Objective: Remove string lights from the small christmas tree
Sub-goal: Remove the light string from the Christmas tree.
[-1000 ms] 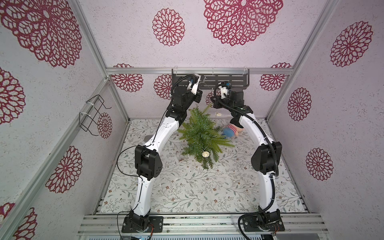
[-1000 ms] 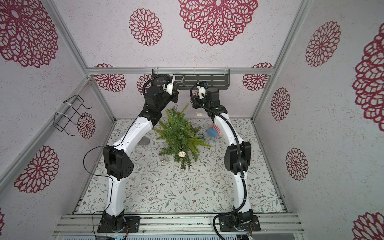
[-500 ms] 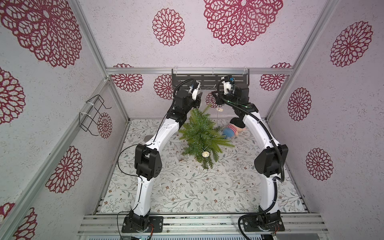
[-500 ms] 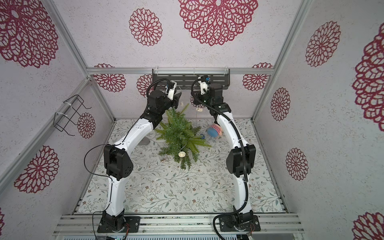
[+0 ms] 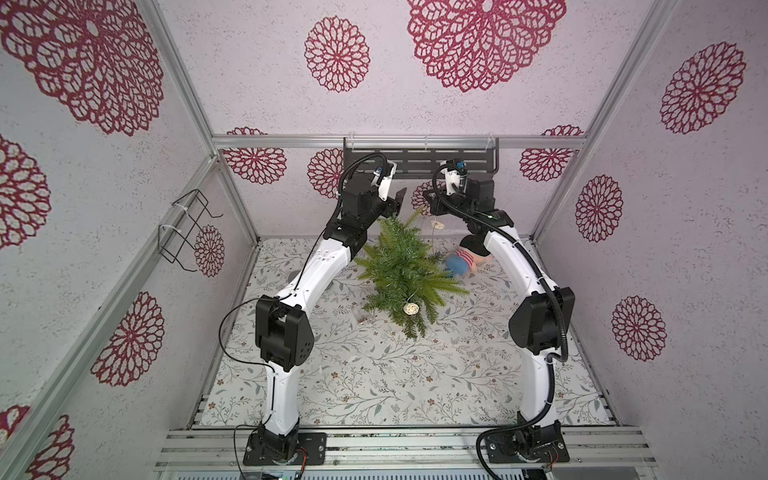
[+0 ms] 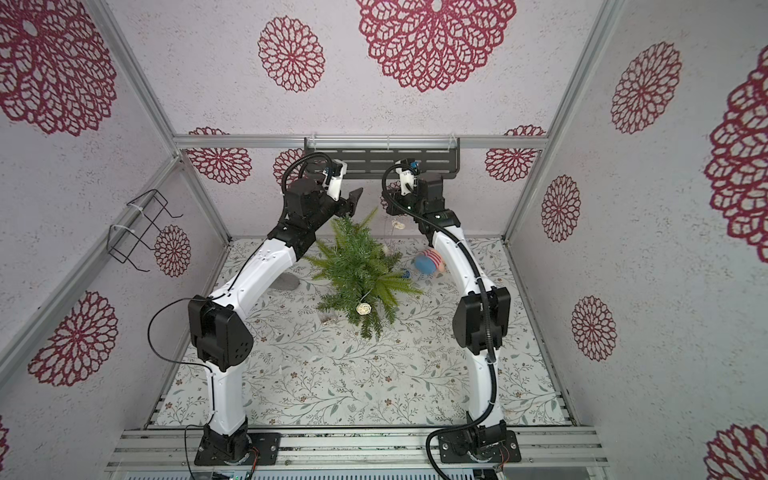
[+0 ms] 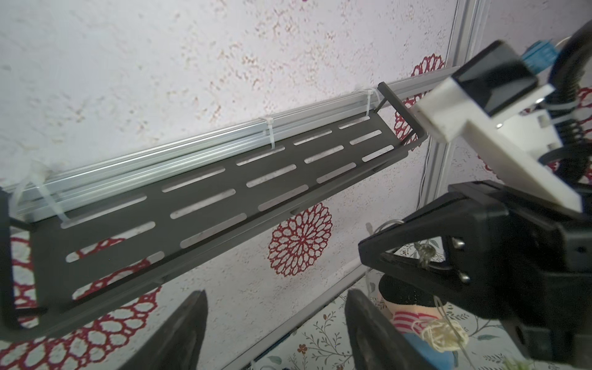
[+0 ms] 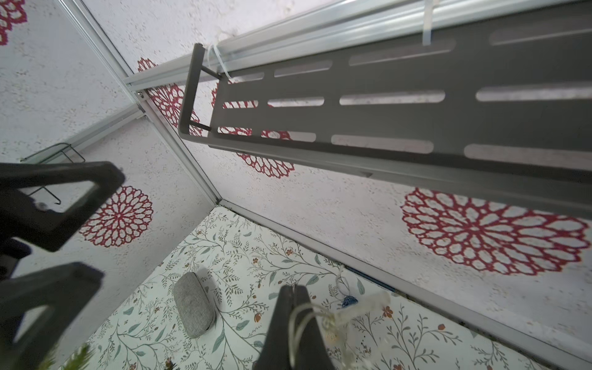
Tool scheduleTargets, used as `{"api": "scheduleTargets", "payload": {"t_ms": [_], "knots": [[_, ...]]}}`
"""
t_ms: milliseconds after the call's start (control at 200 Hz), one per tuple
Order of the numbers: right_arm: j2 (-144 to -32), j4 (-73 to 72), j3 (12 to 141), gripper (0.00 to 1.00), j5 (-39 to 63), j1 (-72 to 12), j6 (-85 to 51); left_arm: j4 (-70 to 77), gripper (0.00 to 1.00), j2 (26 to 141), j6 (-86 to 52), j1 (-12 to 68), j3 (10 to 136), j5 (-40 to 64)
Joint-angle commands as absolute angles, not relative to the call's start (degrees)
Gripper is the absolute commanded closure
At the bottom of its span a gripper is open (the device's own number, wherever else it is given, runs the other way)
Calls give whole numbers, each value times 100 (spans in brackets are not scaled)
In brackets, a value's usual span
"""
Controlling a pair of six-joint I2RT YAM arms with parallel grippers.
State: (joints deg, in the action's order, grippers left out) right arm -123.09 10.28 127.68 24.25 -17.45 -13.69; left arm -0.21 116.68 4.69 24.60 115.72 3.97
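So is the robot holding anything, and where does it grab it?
The right tool pinches the string lights by their thin wire, above the tree. The left tool is open, empty.

both top views: high, looking down on whole cell | wrist views: close, upward, sharing black shelf point(image 7: 160, 205)

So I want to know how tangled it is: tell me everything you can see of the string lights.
The string lights are thin pale wire strung with small woven balls, cream and one blue. The shut right gripper pinches the wire high beside the small christmas tree; a strand with a cream ball hangs from it. Another cream ball sits in the tree's lower front branches. Their small clear box lies on the table beside the tree.
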Motion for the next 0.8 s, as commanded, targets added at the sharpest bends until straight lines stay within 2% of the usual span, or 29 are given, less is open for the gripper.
{"api": "scheduleTargets", "payload": {"t_ms": [0,445,570,796], "knots": [[-11901,808,12821,100,2443,-1779,-1459,-194,28,11315,578,2435,11393,277],[-11740,798,12810,100,2292,-1777,-1557,-674,26,9617,-146,2390,9823,-510],[-11655,800,12814,100,2275,-1777,-1572,-795,25,9103,-394,2391,9301,-391],[-11746,711,12833,100,2287,-1776,-1772,-945,22,9118,-440,2255,9374,-634]]}}
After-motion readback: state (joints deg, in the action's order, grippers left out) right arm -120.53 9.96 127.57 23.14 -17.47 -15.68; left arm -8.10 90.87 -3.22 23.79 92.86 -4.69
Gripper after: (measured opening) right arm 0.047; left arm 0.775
